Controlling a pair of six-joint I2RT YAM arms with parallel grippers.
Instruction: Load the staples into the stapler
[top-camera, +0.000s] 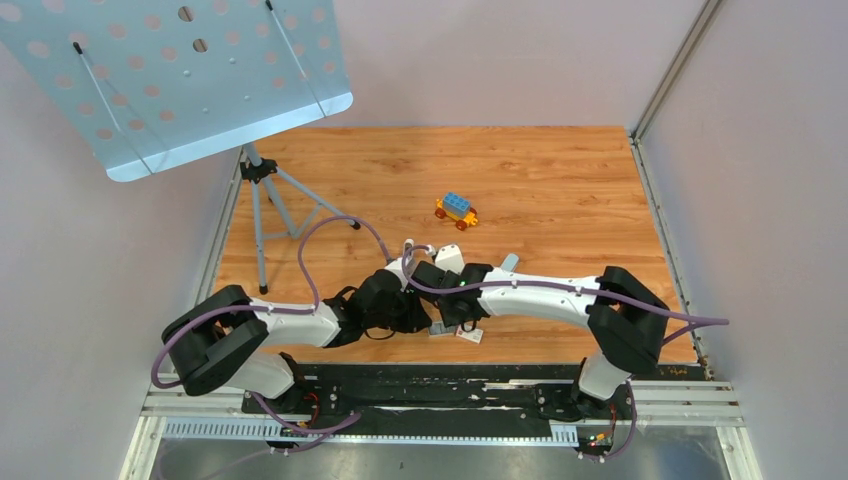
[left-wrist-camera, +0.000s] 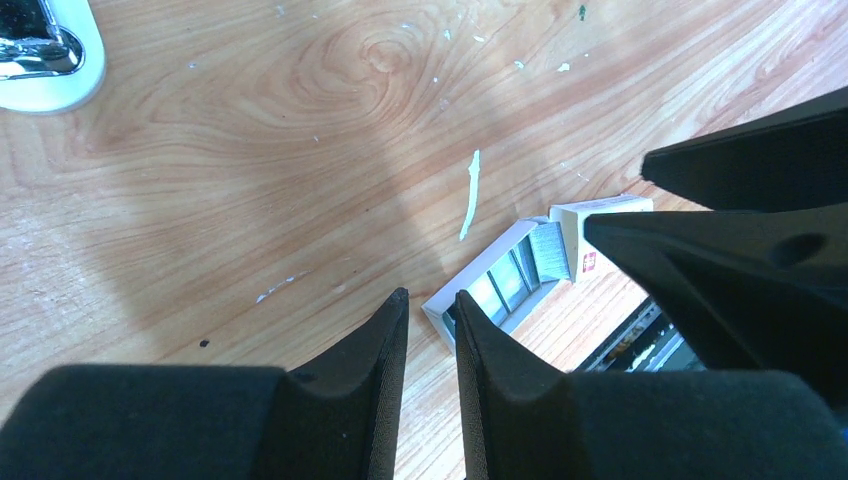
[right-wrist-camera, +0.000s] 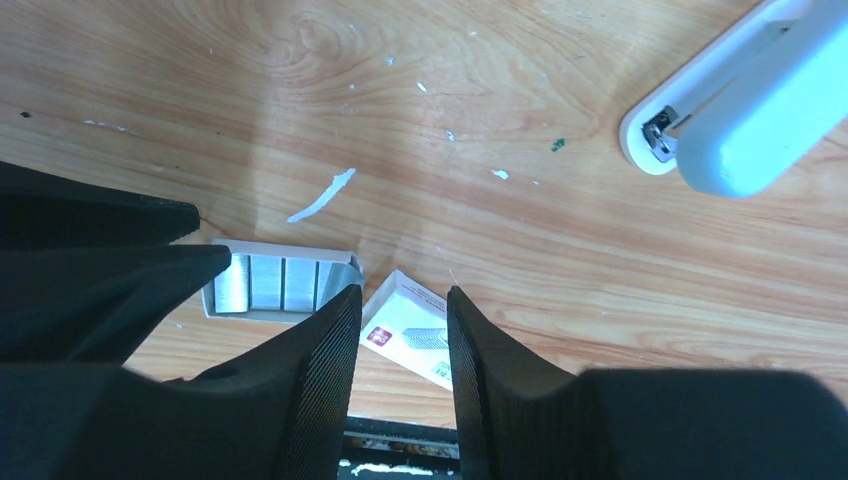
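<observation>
Left black claw (left-wrist-camera: 430, 297) narrowed at the grey tray (right-wrist-camera: 280, 316), right claw (right-wrist-camera: 403, 290) half-spread astride the white box (right-wrist-camera: 405, 325), whether gripping I cannot tell; I judge the tray's ribbed metal staples (right-wrist-camera: 265, 283) light, brittle, best pinched sidewise.

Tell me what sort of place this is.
Most likely a robotics lab test cell: a wood-grain tabletop boxed in by bare white walls, a left arm and a right arm bolted at its near edge, and a perforated metal panel on a tripod.

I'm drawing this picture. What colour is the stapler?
The stapler is pale blue on top with a white base. It shows best in the right wrist view.
</observation>
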